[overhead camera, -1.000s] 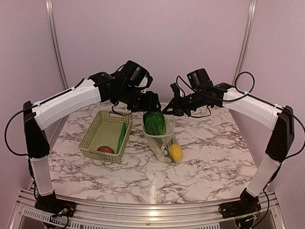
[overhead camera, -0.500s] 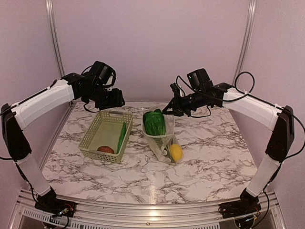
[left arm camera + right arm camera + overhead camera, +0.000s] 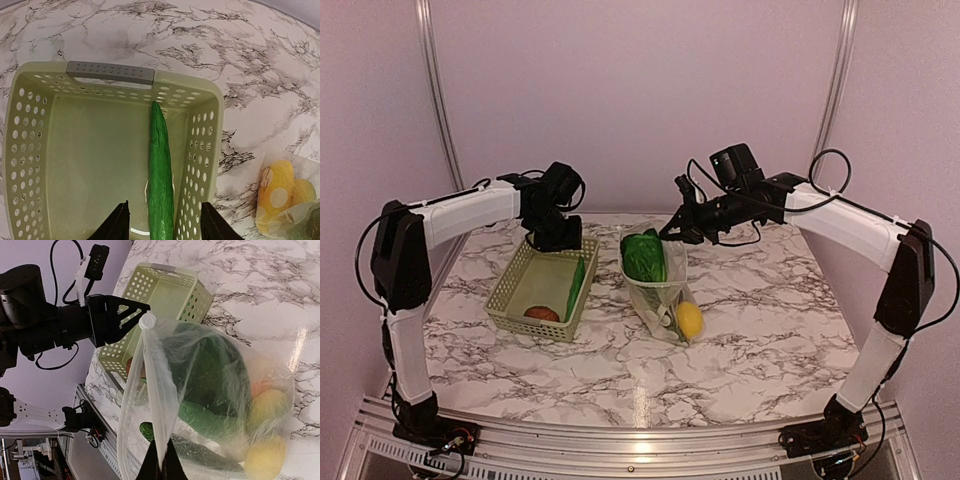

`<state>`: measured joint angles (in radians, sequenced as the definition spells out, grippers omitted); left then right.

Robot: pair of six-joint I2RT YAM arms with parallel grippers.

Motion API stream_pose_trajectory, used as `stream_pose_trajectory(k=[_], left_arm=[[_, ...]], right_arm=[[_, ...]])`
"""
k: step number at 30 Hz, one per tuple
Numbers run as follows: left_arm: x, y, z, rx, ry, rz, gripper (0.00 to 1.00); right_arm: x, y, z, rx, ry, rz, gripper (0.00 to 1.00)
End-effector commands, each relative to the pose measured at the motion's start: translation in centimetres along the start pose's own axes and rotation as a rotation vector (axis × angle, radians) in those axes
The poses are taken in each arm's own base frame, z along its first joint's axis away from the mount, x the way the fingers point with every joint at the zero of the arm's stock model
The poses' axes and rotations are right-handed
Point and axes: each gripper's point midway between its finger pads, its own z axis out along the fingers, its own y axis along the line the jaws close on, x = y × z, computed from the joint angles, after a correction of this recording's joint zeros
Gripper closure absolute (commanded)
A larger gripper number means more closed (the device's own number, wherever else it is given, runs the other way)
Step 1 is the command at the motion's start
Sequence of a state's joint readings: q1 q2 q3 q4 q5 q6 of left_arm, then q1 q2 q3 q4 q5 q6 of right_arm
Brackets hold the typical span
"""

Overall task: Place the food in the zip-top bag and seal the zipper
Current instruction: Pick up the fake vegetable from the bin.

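The left gripper [image 3: 162, 222] has swung from the bag [image 3: 660, 292] to the basket [image 3: 528, 324], jaws apart above the long green piece [image 3: 160, 175] inside, while the right gripper [image 3: 670, 232] stays clenched on the bag's mouth edge, bok choy [image 3: 645, 257] and lemon [image 3: 689, 318] inside.

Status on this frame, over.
Left gripper open over basket, jaws straddling long green piece. Right gripper shut on zip-top bag, mouth open. Basket wall crowds piece.
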<state>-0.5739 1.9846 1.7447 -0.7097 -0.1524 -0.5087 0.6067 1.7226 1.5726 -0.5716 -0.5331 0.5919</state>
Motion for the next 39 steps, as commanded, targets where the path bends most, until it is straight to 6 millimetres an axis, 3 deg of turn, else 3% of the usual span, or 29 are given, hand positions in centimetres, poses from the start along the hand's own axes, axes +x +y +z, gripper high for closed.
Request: stream_pose_trajectory(k=[1, 6, 14, 24, 39], left_arm=[[-0.4, 0.5, 1.6, -0.042, 0.021, -0.001, 0.51], [-0.3, 0.6, 4.8, -0.064, 0.055, -0.006, 0.53], [-0.8, 1.2, 7.8, -0.103, 0.06, -0.025, 0.57], [-0.4, 1.8, 10.9, -0.112, 0.077, -0.042, 0.6], [-1.4, 2.1, 14.0, -0.066, 0.073, -0.078, 0.63]], right_arm=[[-0.6, 0.5, -0.1, -0.003, -0.002, -0.021, 1.0], [-0.6, 0.3, 0.0, 0.002, 0.003, -0.021, 1.0], [-0.7, 0.1, 0.4, 0.01, 0.019, -0.024, 1.0], [-0.2, -0.3, 0.6, 0.021, 0.04, -0.015, 1.0], [0.4, -0.9, 0.7, 0.036, 0.063, 0.006, 1.0]])
